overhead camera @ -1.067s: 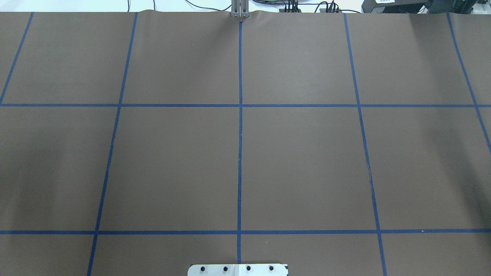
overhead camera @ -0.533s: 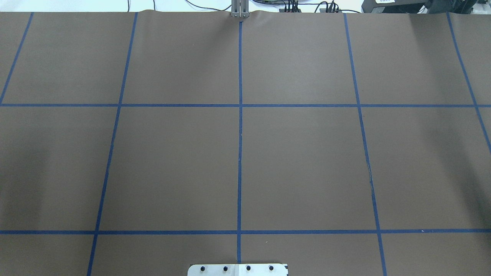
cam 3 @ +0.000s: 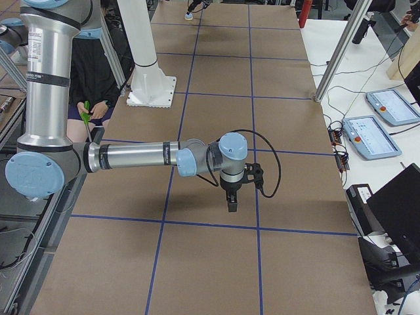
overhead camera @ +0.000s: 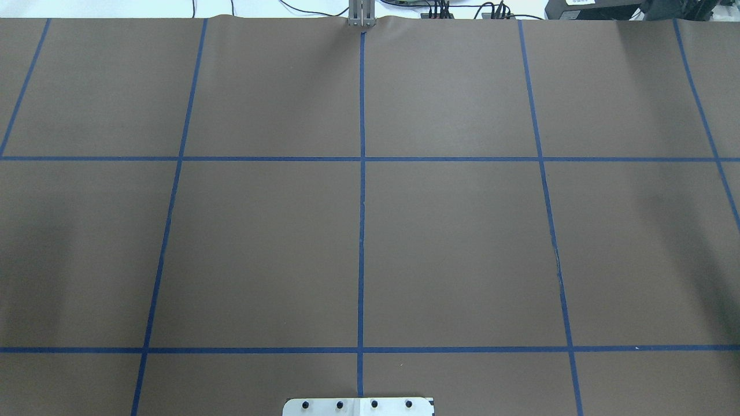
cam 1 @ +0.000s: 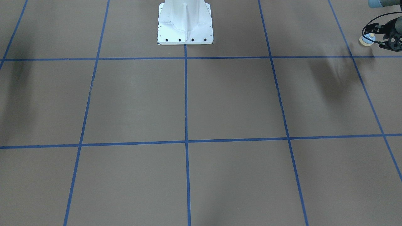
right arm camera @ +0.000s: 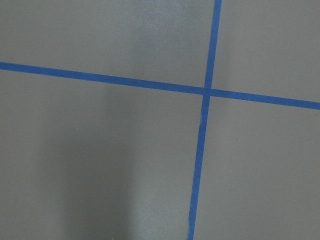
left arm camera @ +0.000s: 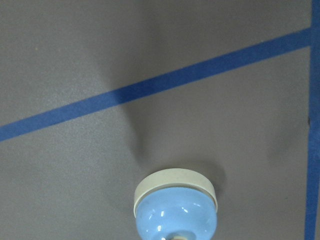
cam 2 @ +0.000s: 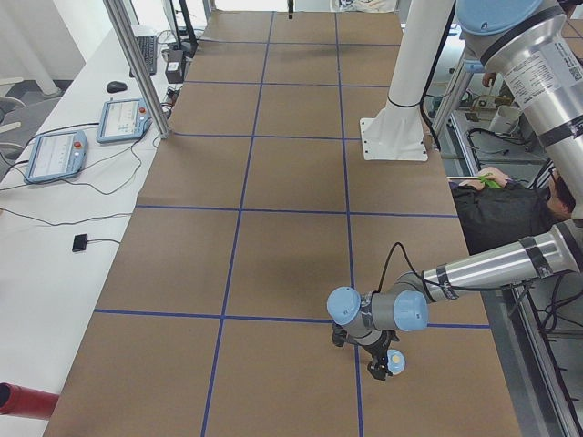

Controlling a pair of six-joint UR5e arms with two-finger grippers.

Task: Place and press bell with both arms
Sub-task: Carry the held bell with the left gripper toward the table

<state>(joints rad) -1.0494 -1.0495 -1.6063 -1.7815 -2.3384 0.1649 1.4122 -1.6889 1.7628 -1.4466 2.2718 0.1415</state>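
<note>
bell (cam 1: 367,39): light-blue dome, cream base ring; at the bench's end on the robot's left, far toward 3 o'clock in the front-facing view, close beside a blue tape line; in the left wrist view (left arm camera: 175,206) seen at 6 o'clock, dome toward the camera, base ring toward 12 o'clock
left gripper (cam 1: 390,40): black, cabled, right against the bell at the front-facing view's 3 o'clock edge; in the left side view (cam 2: 381,357) low over the bench with the bell at its tip
left jaws: at the bell, though too small to tell for sure whether open or closed about it
right gripper (cam 3: 232,195): points straight down over a tape line, near the bench's end on the robot's right; shown only in the right side view
right jaws: wide open, holding nothing
bench (overhead camera: 451,242): brown sheet crossed by a blue tape grid
pedestal (cam 1: 185,23): white, bolted, at 12 o'clock in the front-facing view
</note>
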